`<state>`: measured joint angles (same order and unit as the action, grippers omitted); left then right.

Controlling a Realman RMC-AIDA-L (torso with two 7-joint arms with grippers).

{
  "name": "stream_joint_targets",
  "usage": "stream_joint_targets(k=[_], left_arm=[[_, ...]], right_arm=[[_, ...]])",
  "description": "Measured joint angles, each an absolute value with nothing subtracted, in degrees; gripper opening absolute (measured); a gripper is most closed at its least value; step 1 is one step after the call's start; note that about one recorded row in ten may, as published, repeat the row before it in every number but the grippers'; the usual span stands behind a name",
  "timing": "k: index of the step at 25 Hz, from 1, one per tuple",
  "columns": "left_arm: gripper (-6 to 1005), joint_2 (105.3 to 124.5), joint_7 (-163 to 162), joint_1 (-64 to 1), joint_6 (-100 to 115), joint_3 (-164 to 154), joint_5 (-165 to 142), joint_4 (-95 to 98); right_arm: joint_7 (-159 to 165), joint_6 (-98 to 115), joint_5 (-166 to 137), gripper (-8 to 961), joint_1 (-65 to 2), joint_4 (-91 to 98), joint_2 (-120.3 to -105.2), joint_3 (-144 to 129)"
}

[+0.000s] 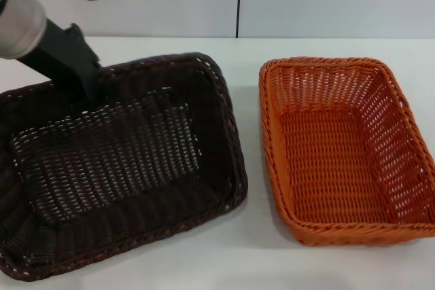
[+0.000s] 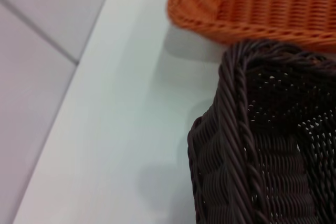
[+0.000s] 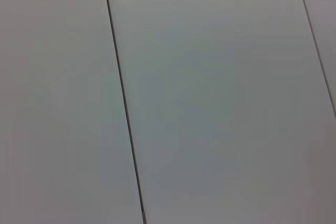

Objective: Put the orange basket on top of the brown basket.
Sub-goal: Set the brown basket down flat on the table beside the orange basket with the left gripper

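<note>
Orange wicker sits untouched on the right: the bright orange rectangular woven basket rests flat on the white table, open side up, sloping openwork walls and braided rim intact, near the dark chocolate-brown rectangular woven basket on the left but not touching it. The left gripper is down at the brown basket's far rim, and that basket looks tilted and skewed, perhaps lifted at that edge; the fingers are clamped on the rim. The right gripper is out of sight, its camera facing only a pale panelled wall. The danger, I'd judge: a crooked brown basket makes a poor seat, so the orange one could land askew or slide off. Snagged weave is another risk.
</note>
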<state>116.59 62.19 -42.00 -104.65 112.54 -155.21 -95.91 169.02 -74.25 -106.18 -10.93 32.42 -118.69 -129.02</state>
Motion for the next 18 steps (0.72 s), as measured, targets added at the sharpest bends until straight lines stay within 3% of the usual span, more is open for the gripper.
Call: stream_joint_targets(k=[18], left_arm=[[180, 117.85, 64.4, -51.5, -95.3, 110.4, -158.9, -75.7]], right_arm=[[168.9, -73.7, -106.1, 788, -11.9, 31.6, -118.46, -128.2]])
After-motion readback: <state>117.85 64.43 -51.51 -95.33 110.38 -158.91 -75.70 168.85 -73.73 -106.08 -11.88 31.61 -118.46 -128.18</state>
